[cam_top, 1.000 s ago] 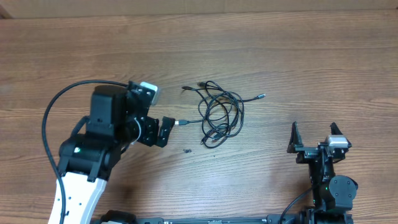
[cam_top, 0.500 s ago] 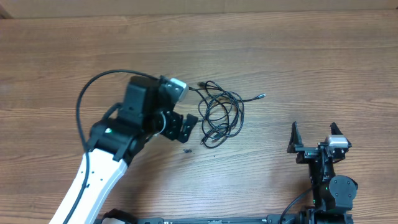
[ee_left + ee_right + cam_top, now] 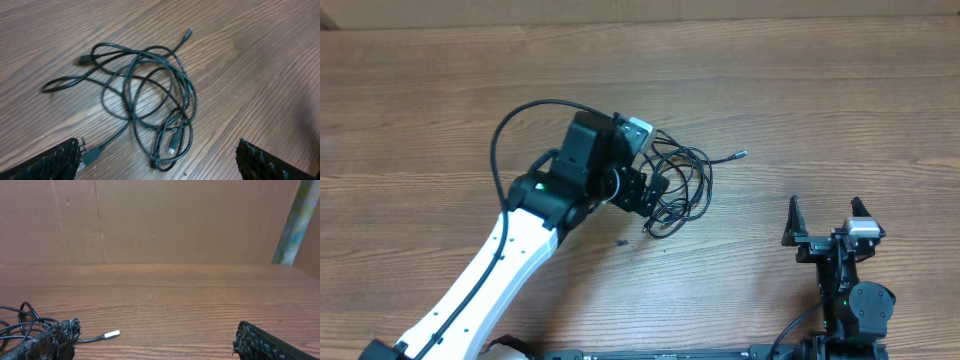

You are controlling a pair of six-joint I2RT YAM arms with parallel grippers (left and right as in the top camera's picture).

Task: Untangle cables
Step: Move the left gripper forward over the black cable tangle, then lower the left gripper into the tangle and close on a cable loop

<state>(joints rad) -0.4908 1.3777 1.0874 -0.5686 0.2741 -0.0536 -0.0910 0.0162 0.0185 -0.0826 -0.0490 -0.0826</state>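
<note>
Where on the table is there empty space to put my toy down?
Bare wood runs along the far side of the table, beyond the cables, and between the cables and the right gripper. Crowded: the middle, where the open left gripper hangs over the tangle.

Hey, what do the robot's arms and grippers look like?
The left arm has a long white link, black joint housings, a green light and a thick black cable looping off it. The right arm is black with a green light. The left gripper and right gripper are black, with rough-textured fingers.
</note>
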